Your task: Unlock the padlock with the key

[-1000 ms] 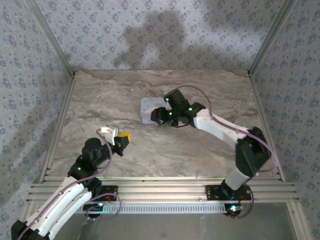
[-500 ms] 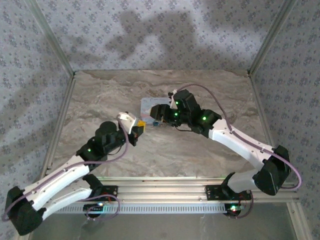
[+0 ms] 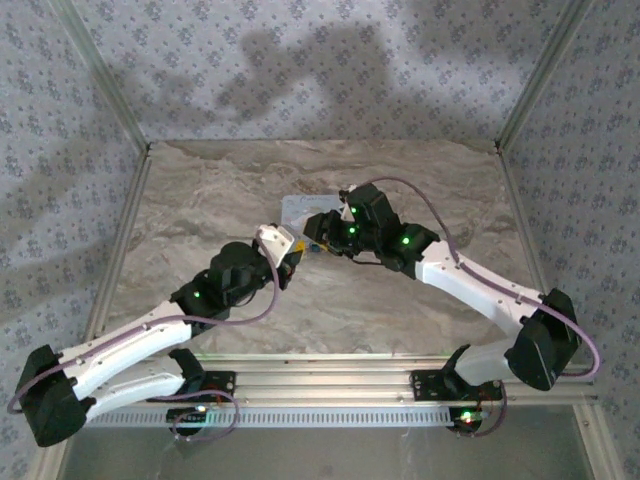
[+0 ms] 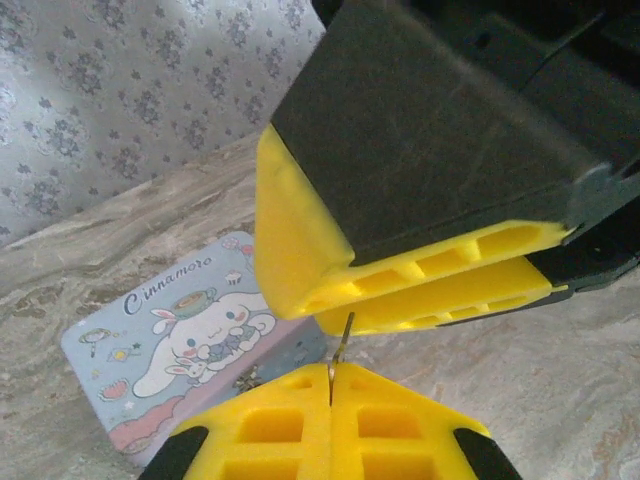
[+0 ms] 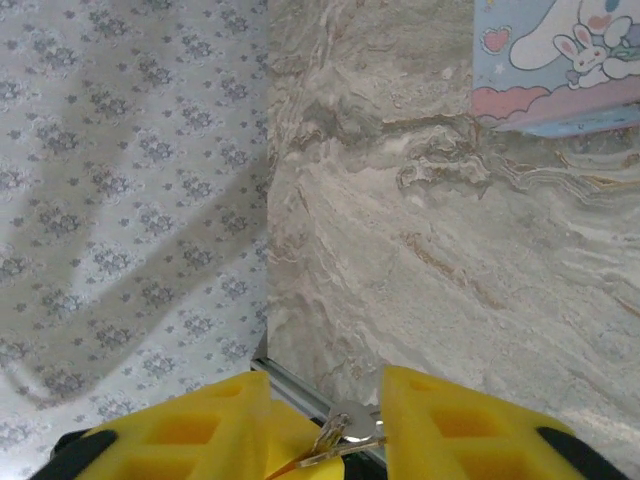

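Meeting, top view: left gripper and right gripper come tip to tip at mid-frame, over the marble table.
Tin, top view: pale blue tin lies flat just above the two tips; at this size I cannot tell whether either touches it.
Writing, left wrist view: the tin lid at lower left reads "Cinnamoro" in curly letters over a white long-eared cartoon figure; the end of the word is just left of the yellow finger.
Left gripper, left wrist view: its yellow pads are pressed together at the bottom edge, clamped on the key.
Key, left wrist view: a thin metal blade seen edge-on, rising from the seam to the right gripper's fingertips above.
Right gripper, left wrist view: two yellow fingers stand part open, with a dark slit between them.
Right gripper, right wrist view: fingers at the bottom edge stand part open around a small silvery piece.
Key, right wrist view: key sits between those fingers; only its silvery metal shows.
Writing, right wrist view: none is readable; the tin's cartoon corner is at upper right.
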Motion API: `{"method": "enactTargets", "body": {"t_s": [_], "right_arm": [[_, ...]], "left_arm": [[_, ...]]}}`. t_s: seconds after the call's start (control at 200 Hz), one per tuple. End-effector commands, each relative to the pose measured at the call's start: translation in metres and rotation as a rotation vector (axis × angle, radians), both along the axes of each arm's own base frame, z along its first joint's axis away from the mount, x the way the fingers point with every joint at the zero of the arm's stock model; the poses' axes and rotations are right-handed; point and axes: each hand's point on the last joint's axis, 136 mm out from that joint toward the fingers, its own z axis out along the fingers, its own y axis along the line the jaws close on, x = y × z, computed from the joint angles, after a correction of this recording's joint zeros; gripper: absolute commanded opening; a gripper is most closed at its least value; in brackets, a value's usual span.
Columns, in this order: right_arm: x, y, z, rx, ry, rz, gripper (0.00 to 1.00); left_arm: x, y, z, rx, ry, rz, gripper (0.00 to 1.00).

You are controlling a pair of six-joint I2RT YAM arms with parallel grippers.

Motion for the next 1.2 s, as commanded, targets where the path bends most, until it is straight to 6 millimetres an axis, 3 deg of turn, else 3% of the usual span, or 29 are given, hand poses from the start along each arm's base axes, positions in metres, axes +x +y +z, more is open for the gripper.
{"method": "enactTargets", "body": {"t_s": [0.0, 0.09, 0.16, 0.225, 0.36, 0.425, 0.54, 0.61, 0.884, 1.039, 1.094, 1.134, 1.194], "right_arm": [[0.004, 0.006, -0.002, 0.031, 0.029, 0.003, 0.31], [0.005, 0.008, -0.002, 0.042, 0.038, 0.005, 0.3], [0.005, 0.009, -0.005, 0.042, 0.046, 0.005, 0.39], [0.007, 0.009, -0.007, 0.04, 0.056, 0.004, 0.4], [0.008, 0.01, -0.01, 0.041, 0.065, 0.007, 0.23], [0.01, 0.01, -0.013, 0.041, 0.076, 0.006, 0.21], [0.011, 0.011, -0.017, 0.046, 0.099, 0.004, 0.4], [0.011, 0.013, -0.02, 0.054, 0.111, 0.004, 0.41], [0.014, 0.018, -0.023, 0.064, 0.125, 0.009, 0.0], [0.02, 0.013, -0.02, 0.046, 0.062, 0.013, 0.0], [0.023, 0.012, -0.013, 0.044, -0.003, 0.042, 0.0], [0.024, 0.011, -0.005, 0.039, -0.065, 0.071, 0.0], [0.026, 0.009, 0.004, 0.01, -0.157, 0.116, 0.0]], "left_arm": [[0.003, -0.003, 0.027, -0.034, -0.067, 0.003, 0.0], [0.003, -0.004, 0.025, -0.024, -0.069, 0.0, 0.0], [0.004, -0.004, 0.024, -0.017, -0.069, 0.001, 0.0], [0.004, -0.005, 0.022, -0.009, -0.071, 0.0, 0.0], [0.006, -0.004, 0.015, 0.017, -0.074, 0.004, 0.0], [0.007, -0.004, 0.011, 0.029, -0.076, 0.008, 0.0], [0.008, -0.001, 0.01, 0.032, -0.088, 0.023, 0.0], [0.009, 0.0, 0.009, 0.039, -0.092, 0.029, 0.0], [0.01, 0.0, -0.004, 0.081, -0.086, 0.027, 0.0], [0.003, -0.002, -0.013, 0.096, -0.066, -0.013, 0.0], [-0.001, -0.003, -0.016, 0.097, -0.044, -0.033, 0.03], [-0.004, -0.002, -0.018, 0.091, -0.021, -0.035, 0.28], [-0.006, 0.003, -0.02, 0.068, 0.024, -0.017, 0.42]]}}
